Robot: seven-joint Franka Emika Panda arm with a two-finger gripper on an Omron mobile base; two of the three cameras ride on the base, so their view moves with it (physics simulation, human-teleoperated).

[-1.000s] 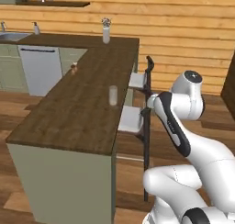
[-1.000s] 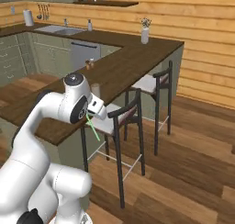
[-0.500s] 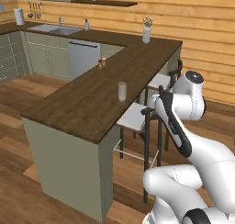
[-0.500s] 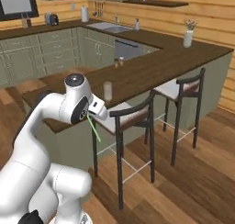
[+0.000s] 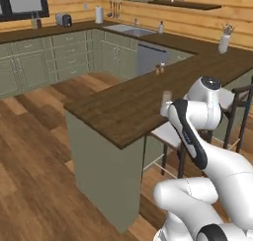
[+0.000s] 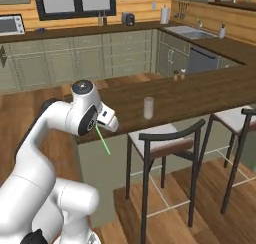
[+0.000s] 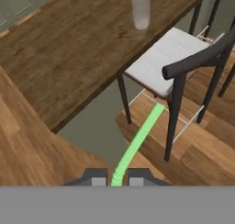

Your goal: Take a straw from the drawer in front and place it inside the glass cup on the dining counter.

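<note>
The two-finger gripper [image 7: 114, 178] is clamped on the thin light-green straw [image 7: 137, 142]; the clear glass cup [image 7: 139, 8] stands ahead on the dark-brown dining counter [image 7: 69, 53]. No writing legible.

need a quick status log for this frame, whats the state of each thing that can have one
gripper: shut on the straw, held off the counter's edge, above the floor
straw: gripped at one end, sticking out from the fingers, not in the cup
glass cup: upright on the dining counter, empty
dining counter: bears the glass cup near its edge
nearest stool: upright, pushed in beside the counter
</note>
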